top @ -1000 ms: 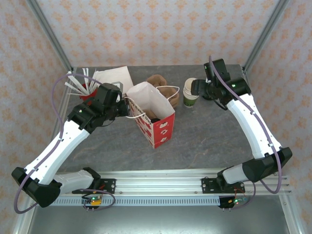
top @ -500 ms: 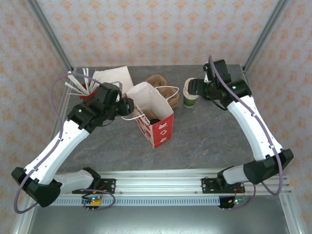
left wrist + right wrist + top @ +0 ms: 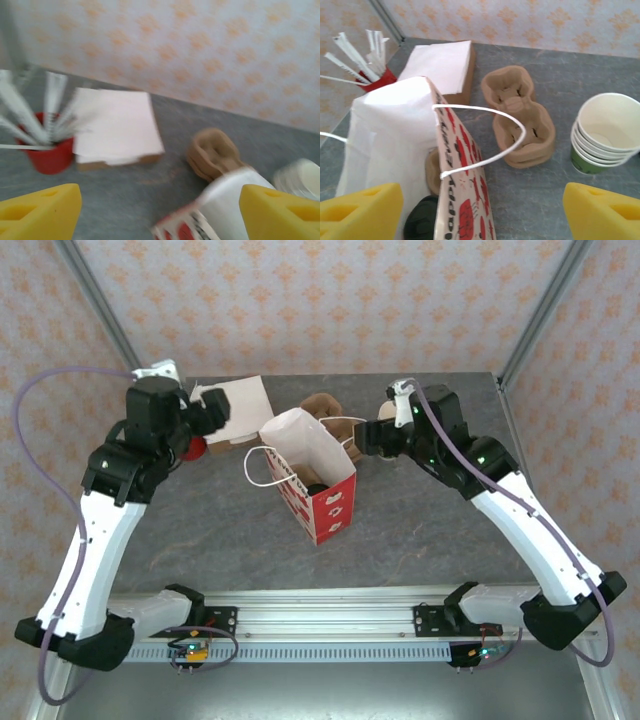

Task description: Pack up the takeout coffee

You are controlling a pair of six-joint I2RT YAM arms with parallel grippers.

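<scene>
Over the worktop [image 3: 430,530], top camera first: the paper bag [image 3: 312,465] stands open in the middle, and there's a dark round shape down inside it that I take for the black lid of the takeout coffee [image 3: 315,487]. My left hand [image 3: 212,412] hangs high, off to the left of the bag above the napkins [image 3: 240,398]. My right hand [image 3: 370,437] sits just right of the bag's mouth. Neither carries anything.

Left wrist camera, a bit blurred: the yellow fingers [image 3: 40,212] are spread wide with nothing between them. Below I get the red cup of sticks [image 3: 47,156] and the napkins left of the bag, the brown cup carrier [image 3: 212,152] behind it, and the stack of empty cups [image 3: 302,177] off to its right.

Right wrist camera: fingers wide here too, and empty. I'm looking down at a slant into the bag, and the black lid [image 3: 422,226] lies low inside; the cup's green side is hidden from me. So the coffee is in, and I judge the packing all but done.

The next move calls for the left hand to reach for the sticks in the red cup. Watch that white handle loop [image 3: 515,142]: it arcs out from the bag over the carrier, under my right fingers. A snag could tip light paper like that.
</scene>
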